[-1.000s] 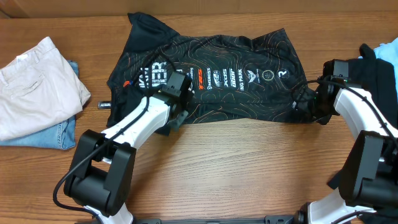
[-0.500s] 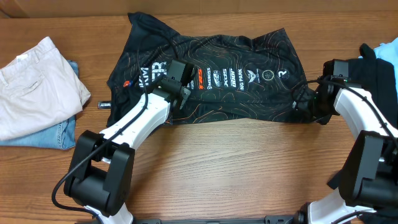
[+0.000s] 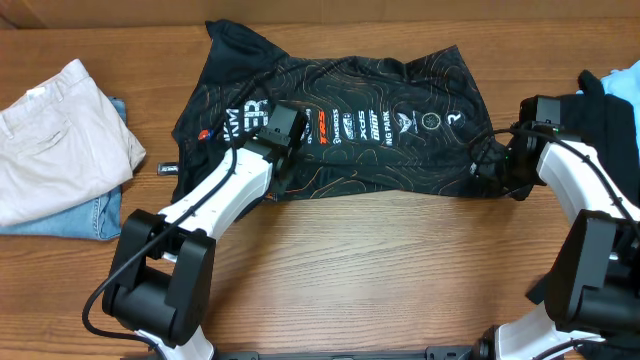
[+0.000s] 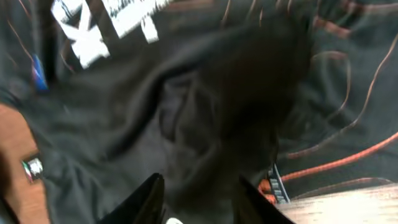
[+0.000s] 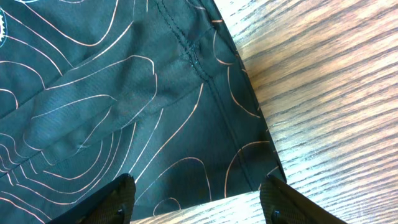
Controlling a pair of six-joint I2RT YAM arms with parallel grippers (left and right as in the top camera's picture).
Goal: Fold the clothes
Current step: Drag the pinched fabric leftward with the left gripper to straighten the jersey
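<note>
The black thin sports jersey with orange-red contour lines and white chest lettering point(image 3: 390, 150) lies spread across the far half of the wooden worktop point(image 3: 380, 270). The left pincer point(image 3: 285, 128) moves above the jersey's near edge, fabric bunched between blurred fingers point(image 4: 152, 193) (gripping or not, I cannot tell). The right pincer point(image 3: 497, 160) is spread wide over the jersey's near corner on the right arm's side.

Jersey point(image 3: 400, 150) recorded as black, patterned with orange-red contour lines; chest lettering point(image 3: 365, 127) white. Trousers point(image 3: 50, 140) at left noted beige, jeans point(image 3: 85, 222) beneath them blue. Table point(image 3: 380, 270) noted brown, wood-grained. Garment point(image 3: 622, 125) at right noted plain black.
</note>
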